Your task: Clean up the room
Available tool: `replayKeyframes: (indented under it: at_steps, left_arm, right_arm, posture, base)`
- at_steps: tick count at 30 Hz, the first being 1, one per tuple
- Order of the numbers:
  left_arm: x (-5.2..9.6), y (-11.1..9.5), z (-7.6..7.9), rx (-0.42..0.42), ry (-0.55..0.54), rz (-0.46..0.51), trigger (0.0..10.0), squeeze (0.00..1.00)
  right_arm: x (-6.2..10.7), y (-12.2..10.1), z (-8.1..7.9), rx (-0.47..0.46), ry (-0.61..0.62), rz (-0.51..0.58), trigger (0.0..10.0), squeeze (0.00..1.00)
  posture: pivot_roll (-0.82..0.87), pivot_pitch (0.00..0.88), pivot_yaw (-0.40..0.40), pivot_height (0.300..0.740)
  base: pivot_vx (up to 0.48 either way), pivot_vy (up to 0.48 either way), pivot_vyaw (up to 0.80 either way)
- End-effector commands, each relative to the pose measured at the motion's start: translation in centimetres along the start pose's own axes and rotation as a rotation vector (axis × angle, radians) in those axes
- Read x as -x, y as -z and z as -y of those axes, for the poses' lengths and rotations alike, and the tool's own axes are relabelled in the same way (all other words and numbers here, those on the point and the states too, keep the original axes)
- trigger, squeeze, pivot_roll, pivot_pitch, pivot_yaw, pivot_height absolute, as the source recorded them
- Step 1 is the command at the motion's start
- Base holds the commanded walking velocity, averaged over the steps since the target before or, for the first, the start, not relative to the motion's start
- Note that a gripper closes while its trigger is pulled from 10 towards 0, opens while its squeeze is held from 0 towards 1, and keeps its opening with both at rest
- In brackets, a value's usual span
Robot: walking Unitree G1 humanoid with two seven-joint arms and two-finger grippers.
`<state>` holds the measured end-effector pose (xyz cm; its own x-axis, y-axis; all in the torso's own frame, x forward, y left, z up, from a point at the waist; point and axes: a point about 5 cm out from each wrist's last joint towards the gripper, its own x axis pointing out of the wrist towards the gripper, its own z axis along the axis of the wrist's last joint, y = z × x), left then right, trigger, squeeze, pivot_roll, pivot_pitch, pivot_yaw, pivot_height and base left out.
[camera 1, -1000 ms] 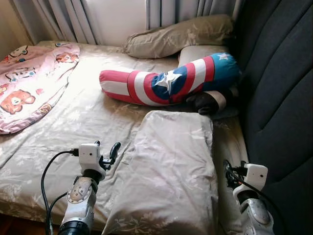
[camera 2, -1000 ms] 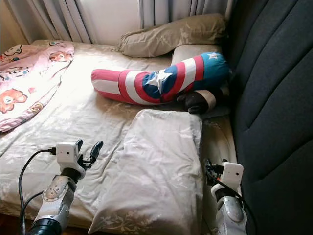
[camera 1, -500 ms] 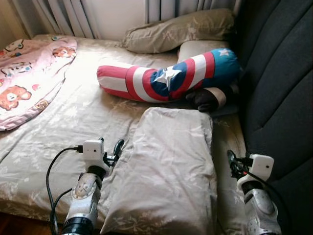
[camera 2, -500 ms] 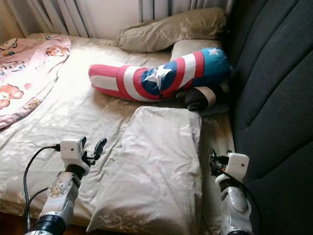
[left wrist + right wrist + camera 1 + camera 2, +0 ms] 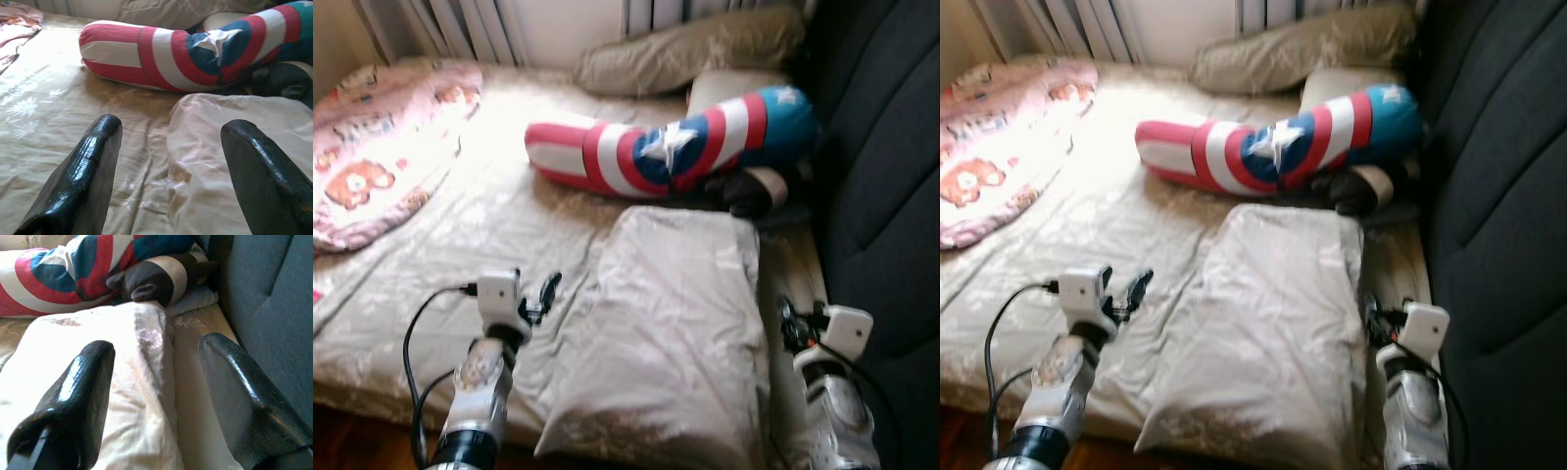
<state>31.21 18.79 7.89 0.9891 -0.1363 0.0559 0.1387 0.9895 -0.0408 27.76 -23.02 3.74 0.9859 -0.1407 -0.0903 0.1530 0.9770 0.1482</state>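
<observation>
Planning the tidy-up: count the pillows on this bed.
3: beige pillow nearest, between the tools; striped star bolster mid-bed; another beige pillow by the curtains. A pale cushion behind the bolster may be a fourth.

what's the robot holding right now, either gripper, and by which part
Nothing is held. The left gripper and the right gripper are both open and empty, one at each side of the beige pillow.

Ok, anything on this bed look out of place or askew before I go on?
The red, white and blue bolster lies slantwise across the bed. The big beige pillow sits at the near edge, away from the far pillow. A pink blanket lies bunched at the left.
</observation>
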Motion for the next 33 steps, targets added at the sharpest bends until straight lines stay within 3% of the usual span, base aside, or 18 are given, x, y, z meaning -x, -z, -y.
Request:
replayKeyframes:
  at_steps: [1,8,16,22,29,33]
  left_arm:
    - [-0.1,0.0,0.5,-0.005,0.028,-0.005,10.0,0.00]
    - [0.5,-0.3,0.3,-0.011,0.037,-0.001,10.0,0.00]
    - [0.9,-0.5,0.4,-0.008,0.028,0.002,10.0,0.00]
    - [1.2,-0.2,0.7,-0.001,0.041,-0.019,10.0,0.00]
    - [0.9,-0.3,1.0,-0.003,0.055,-0.029,10.0,0.00]
    - [1.0,-0.7,0.8,-0.014,0.053,-0.014,10.0,0.00]
  right_arm:
    - [0.2,0.0,0.3,-0.006,0.018,-0.006,10.0,0.00]
    - [0.3,-0.1,-1.4,-0.027,-0.014,0.014,10.0,0.00]
    - [0.8,-0.4,-2.2,-0.011,-0.050,0.022,10.0,0.00]
    - [0.9,-0.6,-1.6,-0.015,-0.024,0.021,10.0,0.00]
    - [1.1,-0.4,-1.4,-0.024,0.000,-0.006,10.0,0.00]
    - [1.2,0.0,-1.6,-0.030,-0.005,-0.028,10.0,0.00]
  posture:
    - [-0.03,0.153,0.003,0.740]
    - [-0.02,0.183,0.021,0.740]
    - [0.00,0.220,0.019,0.740]
    - [-0.01,0.202,0.029,0.740]
    - [-0.02,0.199,0.035,0.740]
    - [-0.02,0.204,0.034,0.740]
  base:
    - [0.000,0.000,0.00]
    - [0.000,0.000,0.00]
    - [0.000,0.000,0.00]
    - [0.000,0.000,0.00]
    - [0.000,0.429,0.00]
    - [0.000,0.000,-0.63]
